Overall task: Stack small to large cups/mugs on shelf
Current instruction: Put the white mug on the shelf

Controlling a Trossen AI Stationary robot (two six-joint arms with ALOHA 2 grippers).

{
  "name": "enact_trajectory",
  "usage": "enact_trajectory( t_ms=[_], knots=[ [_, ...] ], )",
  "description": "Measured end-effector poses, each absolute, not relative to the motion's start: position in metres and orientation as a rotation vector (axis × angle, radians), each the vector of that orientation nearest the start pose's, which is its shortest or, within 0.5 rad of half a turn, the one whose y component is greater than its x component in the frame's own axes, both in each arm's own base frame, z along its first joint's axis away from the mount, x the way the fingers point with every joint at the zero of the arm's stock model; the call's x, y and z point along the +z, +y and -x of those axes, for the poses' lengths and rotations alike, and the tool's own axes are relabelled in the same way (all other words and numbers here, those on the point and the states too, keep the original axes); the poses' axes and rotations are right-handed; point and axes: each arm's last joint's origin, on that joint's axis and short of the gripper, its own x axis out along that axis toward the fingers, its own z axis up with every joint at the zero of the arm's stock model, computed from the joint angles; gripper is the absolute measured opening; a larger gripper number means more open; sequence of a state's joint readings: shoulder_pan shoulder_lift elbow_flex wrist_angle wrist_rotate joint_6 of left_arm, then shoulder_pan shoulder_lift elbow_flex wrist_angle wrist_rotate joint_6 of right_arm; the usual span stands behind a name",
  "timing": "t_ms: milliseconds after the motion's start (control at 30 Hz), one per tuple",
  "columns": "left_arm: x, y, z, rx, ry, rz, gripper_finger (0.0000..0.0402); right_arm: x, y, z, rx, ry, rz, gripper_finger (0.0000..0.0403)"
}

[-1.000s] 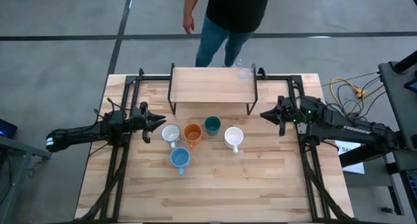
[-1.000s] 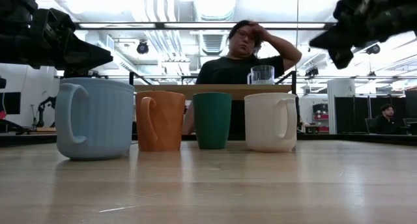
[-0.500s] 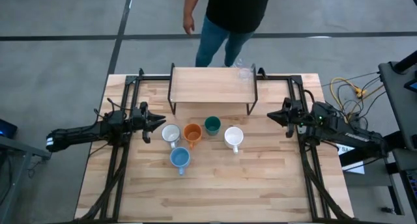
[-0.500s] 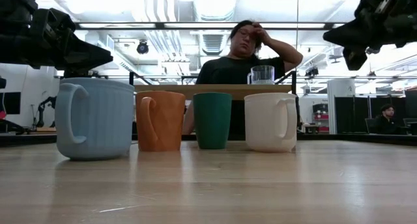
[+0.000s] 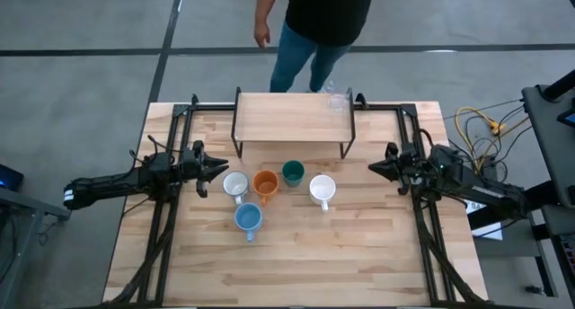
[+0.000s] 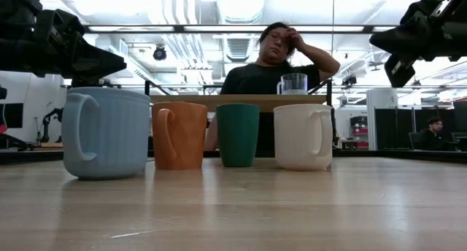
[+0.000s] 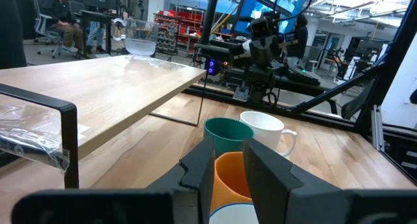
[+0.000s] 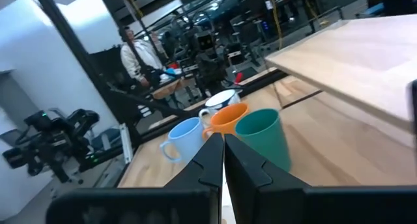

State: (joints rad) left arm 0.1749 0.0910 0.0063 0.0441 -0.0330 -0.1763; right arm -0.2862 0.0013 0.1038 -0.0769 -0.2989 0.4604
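Meanwhile the right pincer (image 5: 374,169), shut and empty, has drawn back toward the worktop's right edge, leaving the glass (image 5: 338,99) on the shelf (image 5: 287,116). Five mugs (image 5: 266,182) wait mid-worktop; the left pincer (image 5: 223,167), partly open, hovers beside the nearest, likely next.

No readable text, labels, brands, numbers or signs anywhere. Cups plain, shelf top bare wood. Lit screens in room behind, seen from left wrist view, too blurred to read. Lettering on right arm, seen from above, too small to make out. White paper at table's right edge: print illegible.
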Motion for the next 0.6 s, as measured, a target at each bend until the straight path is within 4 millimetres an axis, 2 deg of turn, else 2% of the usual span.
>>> enact_trajectory(
  t_ms=[200, 600],
  knots=[
    [0.163, 0.019, -0.101, 0.211, 0.022, 0.178, 0.0068, 0.171, -0.015, -0.095, 0.054, -0.043, -0.461, 0.0008],
    [0.163, 0.019, -0.101, 0.211, 0.023, 0.178, 0.0068, 0.172, -0.013, -0.096, -0.030, -0.072, -0.392, 0.0008]
  ],
)
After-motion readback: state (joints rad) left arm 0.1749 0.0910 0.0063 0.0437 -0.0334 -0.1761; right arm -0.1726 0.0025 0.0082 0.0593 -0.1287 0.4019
